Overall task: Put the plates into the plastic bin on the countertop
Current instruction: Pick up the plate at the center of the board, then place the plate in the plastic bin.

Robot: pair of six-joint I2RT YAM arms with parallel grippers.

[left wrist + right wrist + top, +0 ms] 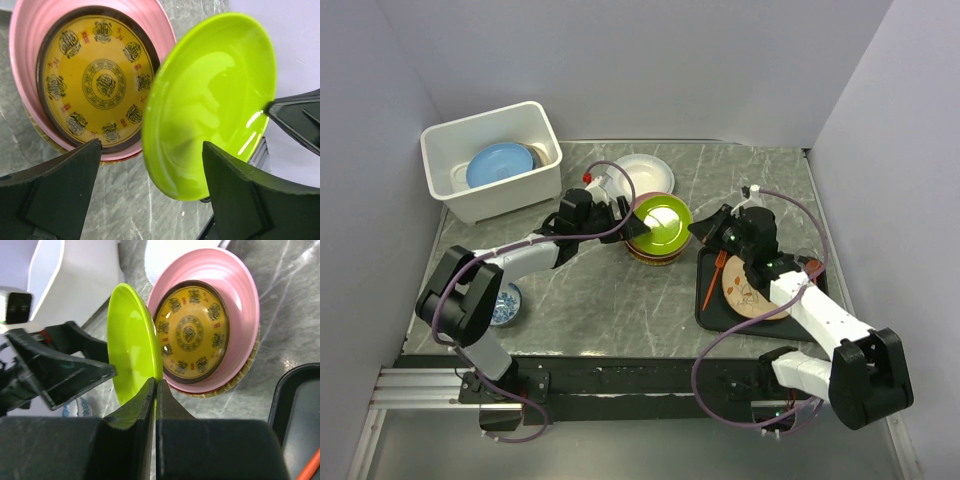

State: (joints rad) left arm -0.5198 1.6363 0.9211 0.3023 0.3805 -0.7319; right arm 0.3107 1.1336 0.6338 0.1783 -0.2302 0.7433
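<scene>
- Over the stack at mid-countertop [610,290], the green plate [660,220] tilts on edge; the right gripper [155,390] is pinched tight on its rim.
- The left gripper [151,150] is spread wide, facing the plate.
- The pink plate [30,50] cradles the yellow patterned plate [97,82]; a light blue plate [498,165] lies in the plastic bin [450,185].

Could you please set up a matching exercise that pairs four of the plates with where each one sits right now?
Plates:
1. green plate
2. light blue plate
3. yellow patterned plate
4. cream plate

Places:
A. nested in the pink plate
B. on the black tray
C. tilted, pinched at its rim by the right gripper
D. inside the plastic bin

Pairs: 1-C, 2-D, 3-A, 4-B.
</scene>
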